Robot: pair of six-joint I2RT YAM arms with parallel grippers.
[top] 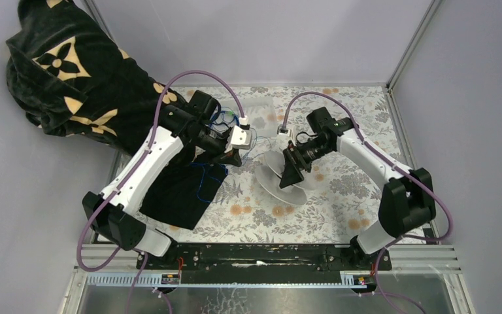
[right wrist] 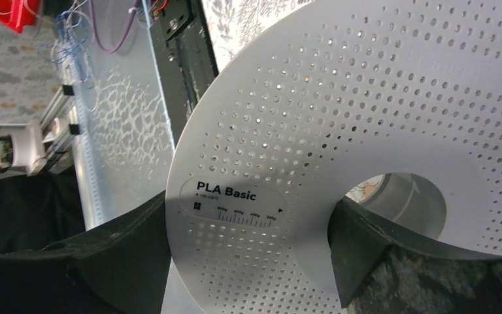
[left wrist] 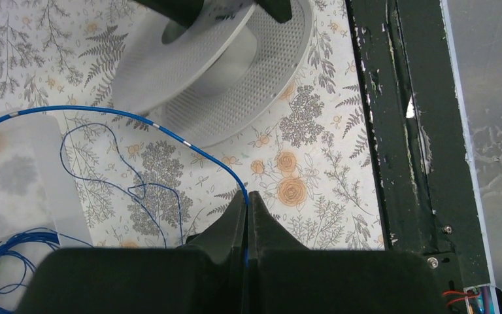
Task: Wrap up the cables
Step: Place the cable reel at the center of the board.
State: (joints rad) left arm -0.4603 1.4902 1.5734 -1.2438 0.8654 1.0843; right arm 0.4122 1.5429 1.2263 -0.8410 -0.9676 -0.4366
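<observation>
Left fingers (left wrist: pixel 225 226) pinch the blue cable (left wrist: pixel 137 119); right fingers (right wrist: pixel 131 248) clamp the PLA spool (right wrist: pixel 379 91) — winding tension could pull the cable free.

A label (right wrist: pixel 236 204) on the white perforated spool (right wrist: pixel 379 91) read "PLA Basic"; a small numbered scale ran beneath it, its figures too fine to read; tan flower emblems patterned the black cloth (top: pixel 98 85) at far left.
</observation>
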